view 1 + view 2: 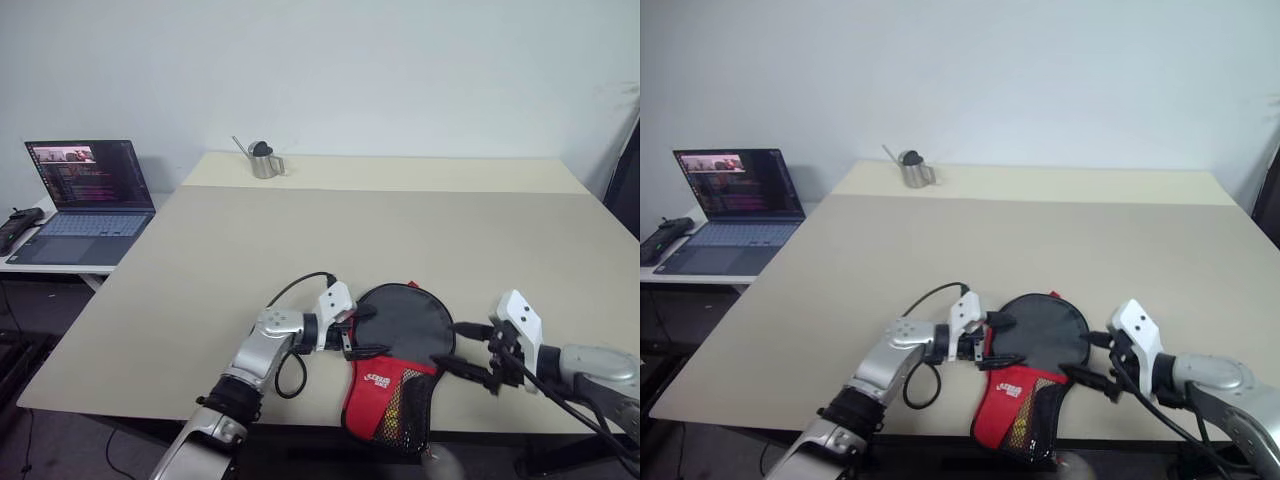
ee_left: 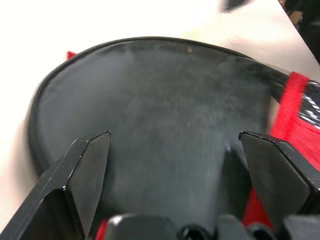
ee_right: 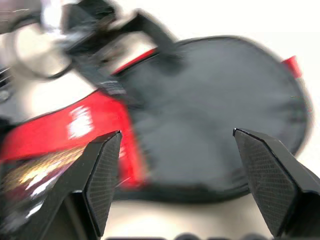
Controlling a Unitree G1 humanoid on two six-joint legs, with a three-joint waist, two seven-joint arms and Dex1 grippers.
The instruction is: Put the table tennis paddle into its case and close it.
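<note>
With the left gripper (image 1: 362, 331) and right gripper (image 1: 456, 349) both spread wide and empty, bracket the case (image 1: 400, 350) squarely between them before closing.

We face a plain pale wall (image 1: 400, 70) behind a wide beige worktop (image 1: 400, 220). At its far edge stands a small metal can (image 1: 264, 160) (spout pointing left). To our left a lower white side desk (image 1: 40, 265) carries an open laptop (image 1: 88, 200), screen lit.
</note>
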